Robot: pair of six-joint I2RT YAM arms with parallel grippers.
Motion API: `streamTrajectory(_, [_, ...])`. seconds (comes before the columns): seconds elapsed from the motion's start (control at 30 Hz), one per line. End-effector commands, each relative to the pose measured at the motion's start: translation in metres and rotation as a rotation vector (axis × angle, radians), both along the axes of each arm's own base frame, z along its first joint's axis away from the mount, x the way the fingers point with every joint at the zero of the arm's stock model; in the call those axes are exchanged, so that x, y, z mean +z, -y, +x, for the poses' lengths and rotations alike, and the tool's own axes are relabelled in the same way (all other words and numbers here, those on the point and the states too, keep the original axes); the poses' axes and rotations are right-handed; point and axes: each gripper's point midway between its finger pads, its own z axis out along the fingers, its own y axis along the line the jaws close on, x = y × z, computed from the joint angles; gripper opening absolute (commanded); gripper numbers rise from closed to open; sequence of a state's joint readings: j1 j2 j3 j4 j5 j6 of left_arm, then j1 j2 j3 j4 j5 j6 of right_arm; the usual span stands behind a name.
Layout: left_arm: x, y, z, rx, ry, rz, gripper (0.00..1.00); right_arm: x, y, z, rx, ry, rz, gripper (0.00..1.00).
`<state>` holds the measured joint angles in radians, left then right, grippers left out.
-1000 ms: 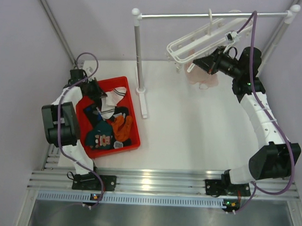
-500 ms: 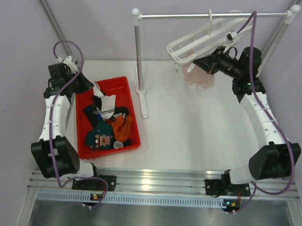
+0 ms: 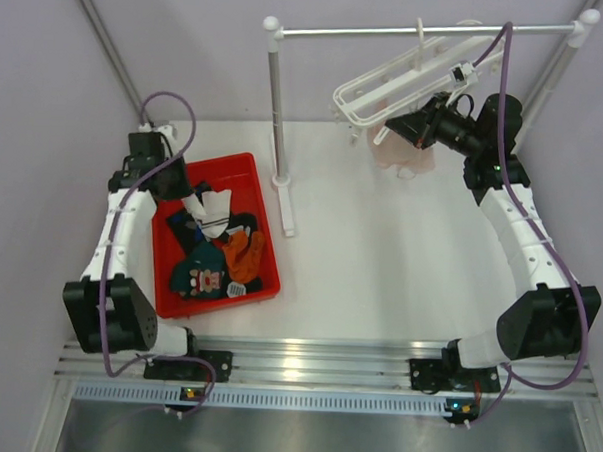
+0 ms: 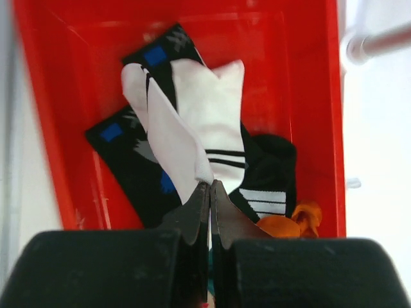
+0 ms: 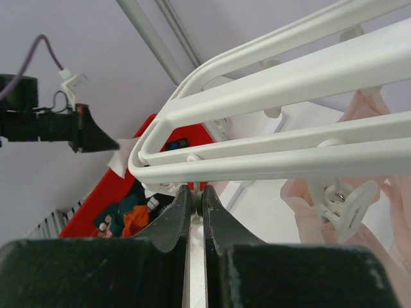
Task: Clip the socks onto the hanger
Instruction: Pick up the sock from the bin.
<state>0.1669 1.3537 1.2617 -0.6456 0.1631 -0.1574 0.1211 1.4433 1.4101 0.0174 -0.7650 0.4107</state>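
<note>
The left claw [image 4: 210,187] is pinched shut on a soft white sock with thin black stripes [image 4: 196,109], gripping it near the plain end. The rest of the sock drapes away from the tips over the heap below. Under it, in the red plastic tray [image 4: 45,135], lie a black sock with blue patches [image 4: 119,151] and an orange sock [image 4: 292,221]. Nearer the arm bases there is a dark teal sock with a cartoon face [image 3: 207,275]. The tray sits at the left of the white bench [image 3: 380,269], just beside the foot of the metal rail with white posts [image 3: 420,32].

Well across the bench, the right claw [image 5: 192,191] is closed too. Its tips are right at the lower rim of the white plastic grid-frame hanger [image 5: 289,83], which hangs tilted from the rail. Whether it actually nips the frame I cannot tell. A pale pink cloth [image 5: 379,128] hangs under the frame, beside a small white clip [image 5: 347,202].

The sock looks feather-light and floppy, so I'd expect it to sag and fold on itself. A hold by one edge leaves a free flap to feed into a clip. The knit shouldn't slide much, though a shallow pinch could let go.
</note>
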Motion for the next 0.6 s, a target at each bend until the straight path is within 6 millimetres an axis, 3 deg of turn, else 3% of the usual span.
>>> streamTrajectory(0.0, [-0.036,0.018,0.011,-0.002,-0.113,0.064,0.0,0.008,0.003,0.002,0.001,0.043,-0.008,0.0])
streamTrajectory(0.1, [-0.058,0.054,0.033,-0.05,-0.143,0.03,0.0,0.004,0.004,0.005,-0.005,0.037,-0.019,0.0])
streamTrajectory(0.13, [-0.056,0.067,0.043,-0.045,-0.136,0.015,0.0,0.005,0.003,0.005,-0.005,0.04,-0.021,0.0])
streamTrajectory(0.17, [-0.076,0.071,0.051,-0.04,-0.179,0.006,0.0,0.004,0.003,0.006,-0.004,0.037,-0.023,0.0])
streamTrajectory(0.23, [-0.079,0.078,0.071,-0.007,-0.172,-0.033,0.0,0.003,0.004,0.008,-0.008,0.035,-0.027,0.0])
streamTrajectory(0.27, [-0.101,0.08,0.078,0.002,-0.221,-0.039,0.0,0.001,0.004,0.009,-0.01,0.031,-0.028,0.0])
streamTrajectory(0.33, [-0.113,0.084,0.099,0.027,-0.23,-0.07,0.0,0.0,0.004,0.01,-0.011,0.028,-0.03,0.0])
streamTrajectory(0.57, [-0.114,0.093,0.147,0.057,-0.15,-0.135,0.0,-0.003,0.003,0.013,-0.014,0.018,-0.03,0.0])
